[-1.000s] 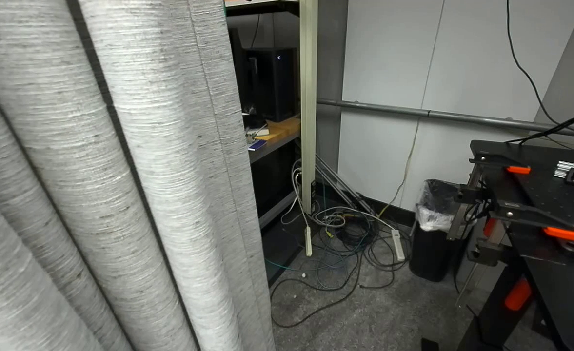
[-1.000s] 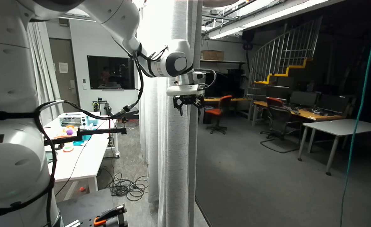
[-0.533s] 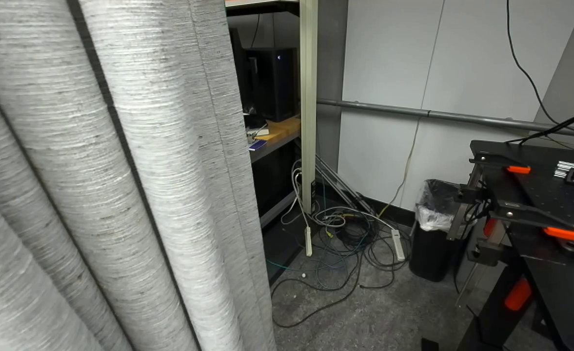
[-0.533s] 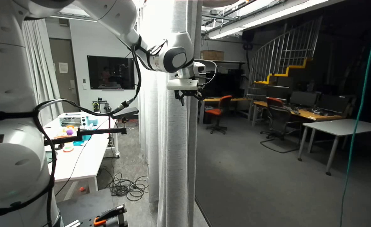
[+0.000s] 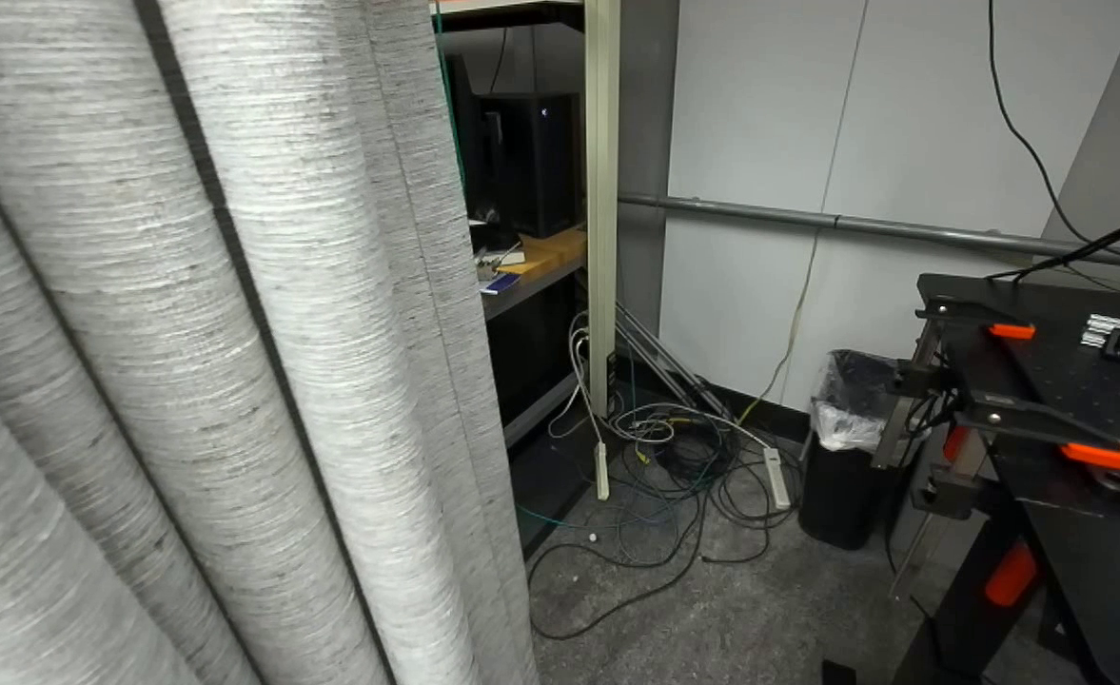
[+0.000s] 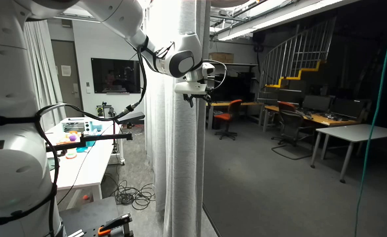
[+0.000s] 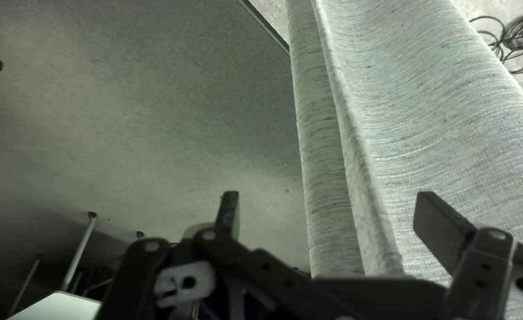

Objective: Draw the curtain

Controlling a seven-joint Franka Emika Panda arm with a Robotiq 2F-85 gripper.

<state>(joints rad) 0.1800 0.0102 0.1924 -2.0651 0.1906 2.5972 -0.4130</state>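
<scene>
Raised a little since one second ago, my gripper (image 7: 328, 195), its jaws wide apart, holds nothing, and the curtain (image 7: 414, 120) hangs upright close by, its long edge showing between them in the wrist view, at what depth I cannot tell.

in an exterior view, the curtain (image 6: 183, 158) hangs between the surface (image 6: 96, 166), left, and an office chair (image 6: 234, 108), right. the pincer (image 6: 200, 102) is before the curtain's edge. a cable coil (image 6: 127, 196) lies on the floor (image 6: 135, 158) between surface and curtain. in an exterior view, a trash can (image 5: 840, 495) stands right of the curtain.
</scene>
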